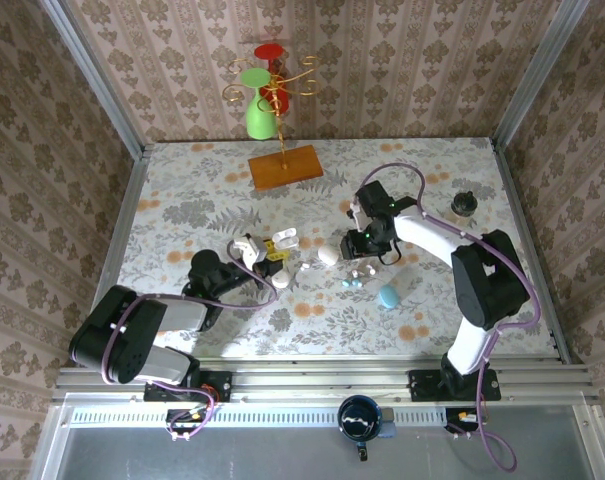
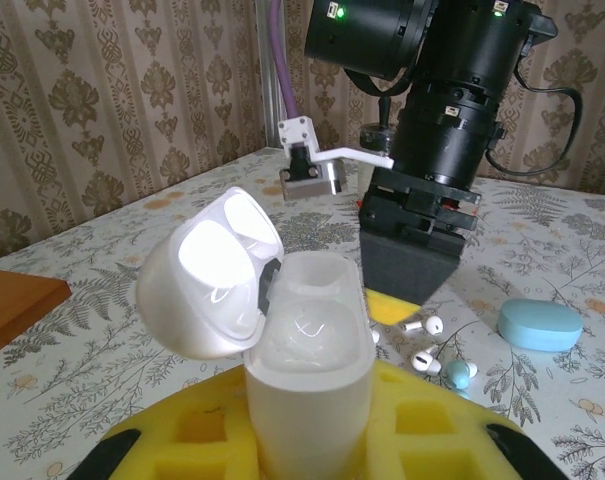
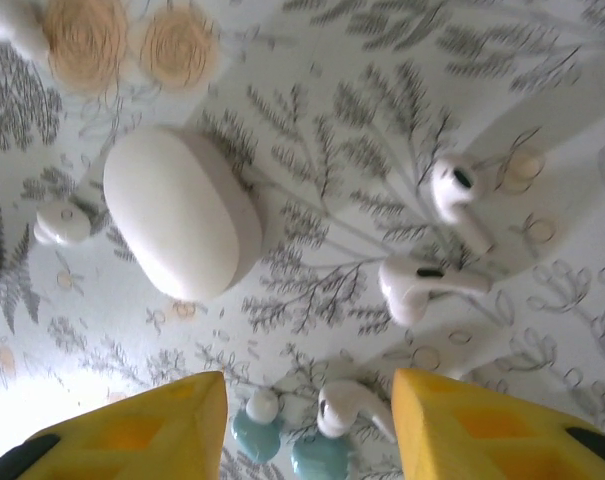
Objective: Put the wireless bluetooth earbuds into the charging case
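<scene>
Clenches left pincer [image 2: 307, 435] on the open white charging case [image 2: 307, 330], lid tipped back. Holds right pincer [image 3: 307, 420] released just above the tabletop [image 3: 312, 130], yellow fingers [image 3: 132, 440] flanking one white earbud [image 3: 350, 408], pale blue earbuds [image 3: 260, 436] just beside it.

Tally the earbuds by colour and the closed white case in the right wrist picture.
White stemmed earbuds: 3
Small white bud, no stem seen: 1
Pale blue buds: 2
Closed white case: 1
Total: 7
</scene>
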Robot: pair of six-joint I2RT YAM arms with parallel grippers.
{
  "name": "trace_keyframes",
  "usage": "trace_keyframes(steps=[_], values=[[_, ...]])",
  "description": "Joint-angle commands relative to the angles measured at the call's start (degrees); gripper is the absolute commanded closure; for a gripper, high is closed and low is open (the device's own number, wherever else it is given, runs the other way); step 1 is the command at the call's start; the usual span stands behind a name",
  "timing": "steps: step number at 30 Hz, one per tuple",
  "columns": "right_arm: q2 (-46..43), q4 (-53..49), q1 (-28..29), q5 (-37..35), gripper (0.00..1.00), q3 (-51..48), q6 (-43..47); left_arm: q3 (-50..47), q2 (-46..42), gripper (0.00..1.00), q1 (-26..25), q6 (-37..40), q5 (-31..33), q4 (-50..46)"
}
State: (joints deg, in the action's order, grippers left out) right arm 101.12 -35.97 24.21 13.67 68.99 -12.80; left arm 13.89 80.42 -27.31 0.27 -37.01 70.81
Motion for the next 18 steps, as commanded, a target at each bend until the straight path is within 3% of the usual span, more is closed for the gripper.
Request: trace_keyframes(steps=[1, 8, 18], values=[[1.63, -7.39, 1.09, 0.81, 0.53, 1.74, 3.35, -0.44, 0.08, 1.00, -0.18, 0.60, -0.25, 2.69], [6.41, -11.14, 1.74, -0.84, 0.54, 5.79, 6.03, -0.44, 0.00, 1.00, -0.15, 0.89, -0.25, 2.67], [9.27, -10.03, 1.55, 1.00, 0.47, 5.58, 5.52, -0.44, 0.17, 1.00, -0.11, 1.05, -0.25, 2.67]])
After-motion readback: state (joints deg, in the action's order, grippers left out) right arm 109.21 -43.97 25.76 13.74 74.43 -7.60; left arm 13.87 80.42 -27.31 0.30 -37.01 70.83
